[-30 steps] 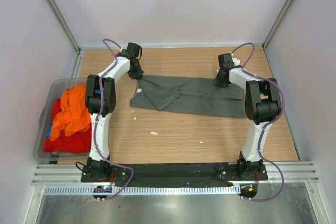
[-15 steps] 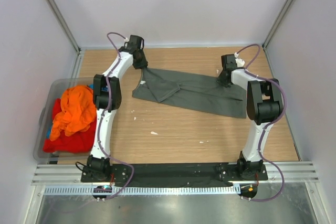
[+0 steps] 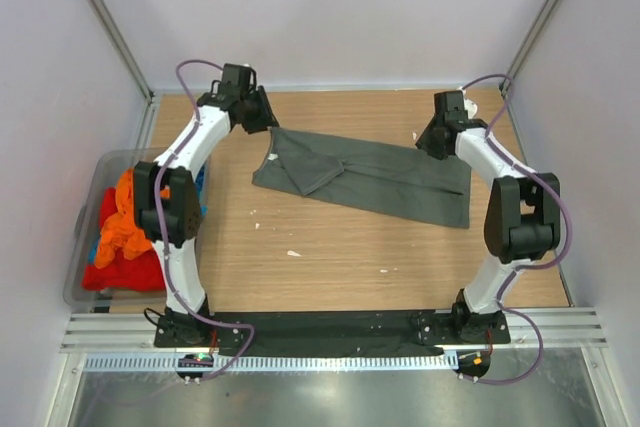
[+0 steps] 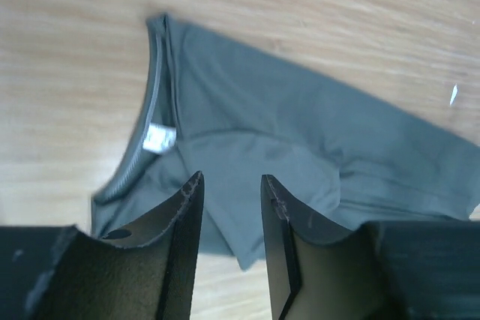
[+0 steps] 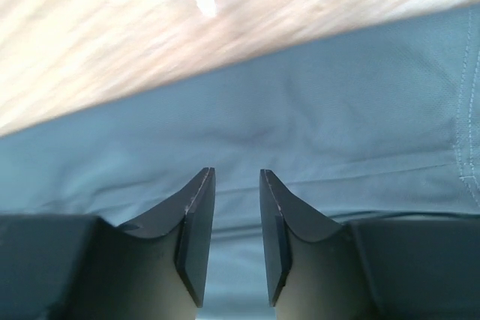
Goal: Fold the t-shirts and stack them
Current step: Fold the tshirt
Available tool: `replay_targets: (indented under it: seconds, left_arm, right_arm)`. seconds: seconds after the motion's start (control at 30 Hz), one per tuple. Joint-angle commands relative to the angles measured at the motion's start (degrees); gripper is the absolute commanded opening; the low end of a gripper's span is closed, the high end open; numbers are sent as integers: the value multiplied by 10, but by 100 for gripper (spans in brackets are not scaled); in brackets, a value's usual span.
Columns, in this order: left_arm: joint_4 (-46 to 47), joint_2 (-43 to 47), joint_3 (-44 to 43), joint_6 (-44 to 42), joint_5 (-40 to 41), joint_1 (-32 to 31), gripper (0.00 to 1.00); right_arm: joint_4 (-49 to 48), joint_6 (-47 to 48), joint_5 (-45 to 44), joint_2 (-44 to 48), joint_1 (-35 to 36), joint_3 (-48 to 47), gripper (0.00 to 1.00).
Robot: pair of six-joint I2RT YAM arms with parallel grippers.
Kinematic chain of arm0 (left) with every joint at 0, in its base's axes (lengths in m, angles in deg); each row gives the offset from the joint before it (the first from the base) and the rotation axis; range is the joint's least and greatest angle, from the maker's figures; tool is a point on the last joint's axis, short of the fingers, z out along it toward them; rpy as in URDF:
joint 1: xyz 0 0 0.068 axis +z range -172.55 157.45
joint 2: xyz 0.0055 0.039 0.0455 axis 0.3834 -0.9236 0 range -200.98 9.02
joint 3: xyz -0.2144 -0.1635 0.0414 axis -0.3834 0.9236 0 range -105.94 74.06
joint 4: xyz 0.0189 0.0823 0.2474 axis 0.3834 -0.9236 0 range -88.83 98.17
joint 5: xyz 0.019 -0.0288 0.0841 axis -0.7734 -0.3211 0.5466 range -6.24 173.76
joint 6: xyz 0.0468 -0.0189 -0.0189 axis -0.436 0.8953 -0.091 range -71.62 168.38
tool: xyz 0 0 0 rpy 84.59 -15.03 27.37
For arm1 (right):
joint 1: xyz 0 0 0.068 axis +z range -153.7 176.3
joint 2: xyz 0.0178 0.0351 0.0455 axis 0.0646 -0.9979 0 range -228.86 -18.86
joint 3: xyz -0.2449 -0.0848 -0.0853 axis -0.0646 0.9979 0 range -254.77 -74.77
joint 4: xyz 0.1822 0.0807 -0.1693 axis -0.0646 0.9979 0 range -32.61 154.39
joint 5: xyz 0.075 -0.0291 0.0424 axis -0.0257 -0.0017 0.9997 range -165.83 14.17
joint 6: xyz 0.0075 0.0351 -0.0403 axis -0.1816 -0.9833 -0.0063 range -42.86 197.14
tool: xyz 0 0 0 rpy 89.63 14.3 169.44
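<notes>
The dark grey-green shirt (image 3: 370,179) lies flat on the far half of the desk (image 3: 350,267), folded into a long band that runs from left to right and slants a little toward the near right. Its collar end is on the left; the left wrist view shows the neckline with a small white label (image 4: 159,139). The left arm (image 3: 200,137) reaches to the far left corner of the shirt. The left jaws stand partly open above the cloth, with nothing between them. The right arm (image 3: 490,152) reaches to the far right corner. The right jaws are also apart, by a narrower gap, and hold nothing; only grey cloth (image 5: 337,110) shows below them. The orange shirt (image 3: 115,232) and the red shirt (image 3: 120,269) lie crumpled in the bin (image 3: 78,237) at the left of the desk.
</notes>
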Motion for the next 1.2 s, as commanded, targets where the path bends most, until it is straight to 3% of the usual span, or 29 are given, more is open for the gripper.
replay_targets:
  seconds: [0.0,0.1,0.23,0.37,0.5,0.77,0.87,1.0,1.17]
  left_arm:
    - [3,31,73,23,22,-17,36]
    - [-5,45,132,38,58,-23,34]
    - [-28,39,155,53,102,-23,33]
    - [-63,28,162,75,143,-23,32]
    - [-47,32,189,96,156,-24,38]
    - [-39,0,205,113,178,-28,38]
    - [-39,-9,198,115,197,-29,33]
    - [-58,-45,137,100,249,-27,7]
    - [-96,-122,0,70,289,-16,0]
  right_arm:
    - [15,16,41,50,2,-11,39]
    - [19,21,55,71,5,3,48]
    - [9,21,64,100,9,25,51]
    - [7,21,73,112,14,34,51]
    - [1,22,75,117,18,43,52]
    - [-8,22,79,128,21,50,52]
    - [-8,23,77,131,21,49,52]
    - [-7,23,78,133,21,44,51]
    - [4,30,80,139,21,43,52]
